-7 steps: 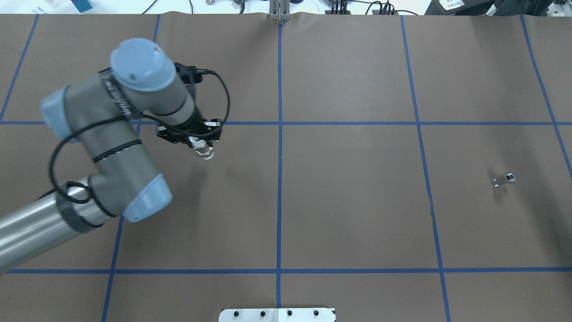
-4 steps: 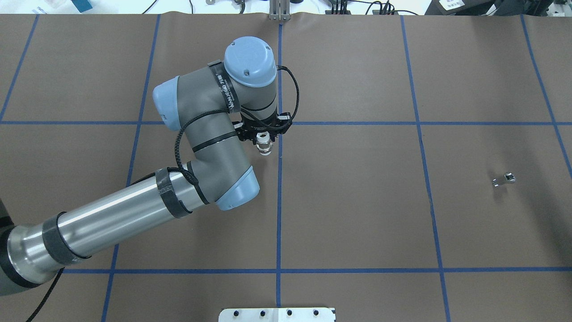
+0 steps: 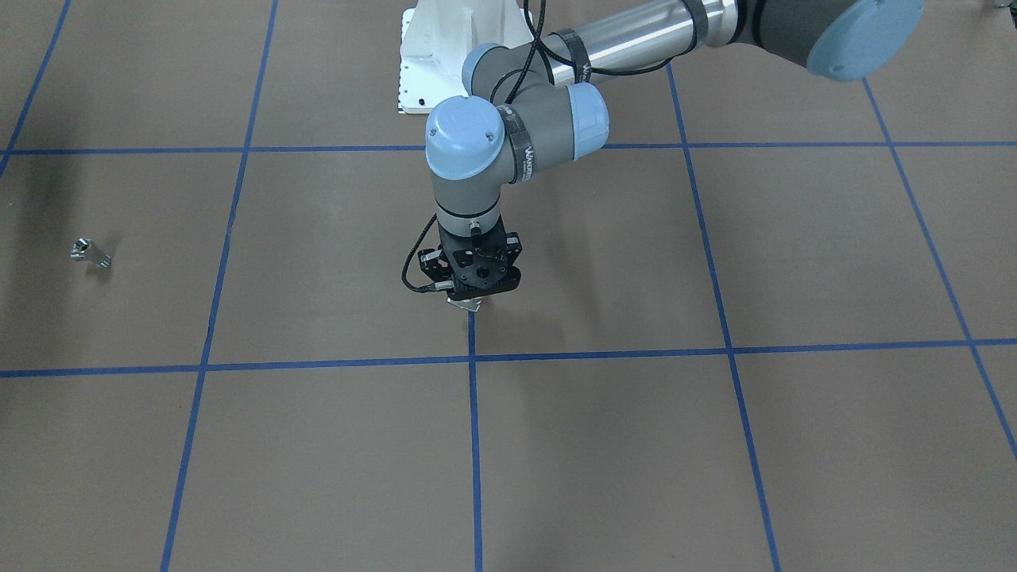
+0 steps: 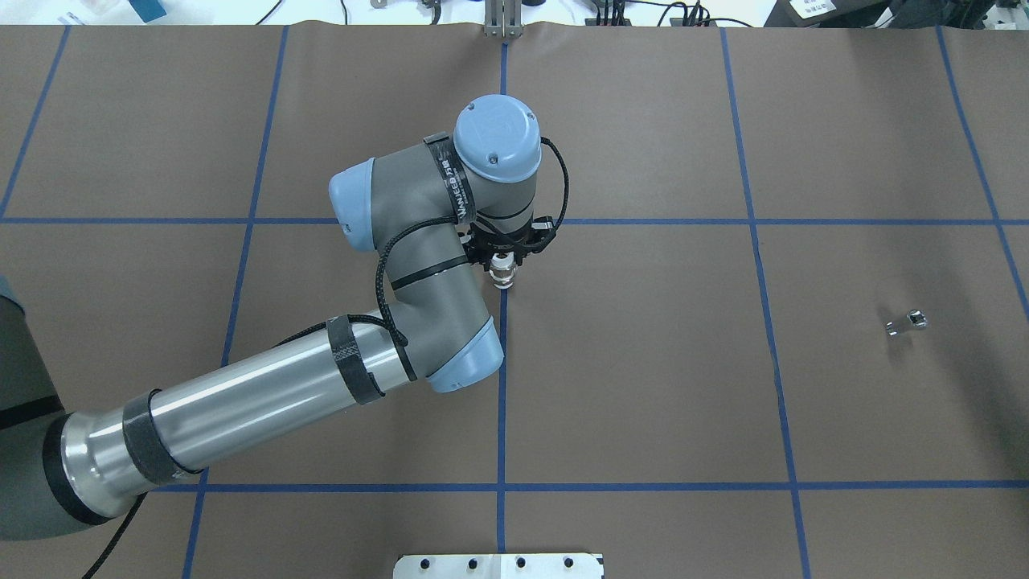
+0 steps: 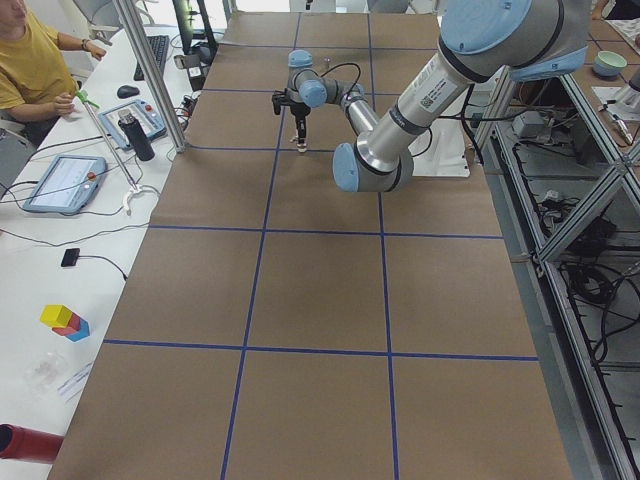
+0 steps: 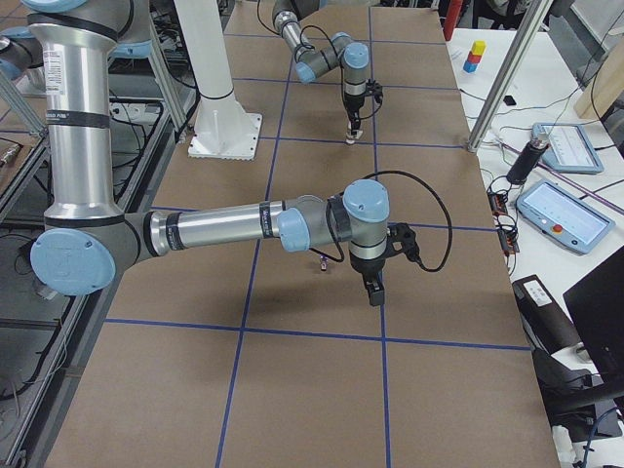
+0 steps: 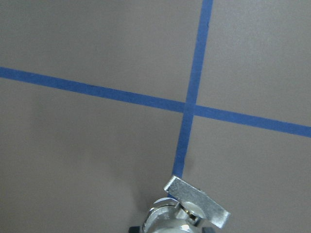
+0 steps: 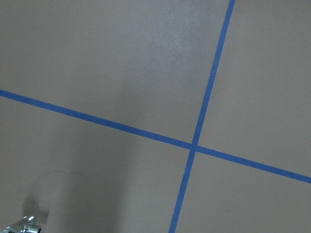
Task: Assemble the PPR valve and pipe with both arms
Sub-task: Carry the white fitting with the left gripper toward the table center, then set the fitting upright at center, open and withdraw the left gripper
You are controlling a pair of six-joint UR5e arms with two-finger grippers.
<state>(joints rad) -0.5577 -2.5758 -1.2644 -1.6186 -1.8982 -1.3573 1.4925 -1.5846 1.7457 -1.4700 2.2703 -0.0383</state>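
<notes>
My left gripper (image 4: pixel 505 256) is shut on the PPR valve (image 4: pixel 504 275) and holds it upright just above the table's centre tape line. The valve's flat tab sits at its upper right in the left wrist view (image 7: pixel 196 203). In the front view the gripper (image 3: pixel 472 280) hangs over the blue line, with the valve (image 3: pixel 467 303) showing below it. The pipe (image 4: pixel 907 322), a small chrome fitting, lies alone on the table at the right; it also shows in the front view (image 3: pixel 89 252) and the right wrist view (image 8: pixel 23 226). My right gripper (image 6: pixel 374 291) hovers near the pipe (image 6: pixel 323 262); I cannot tell whether it is open.
The table is brown paper with a blue tape grid (image 4: pixel 502 402). The white pedestal (image 3: pixel 445 56) stands at the robot's edge. Side benches with tablets (image 6: pixel 561 210) and an operator (image 5: pixel 30 60) lie beyond the far edge.
My left arm has swung to the right with the valve, from the left grid cell to the centre tape line. The pipe has not moved.
</notes>
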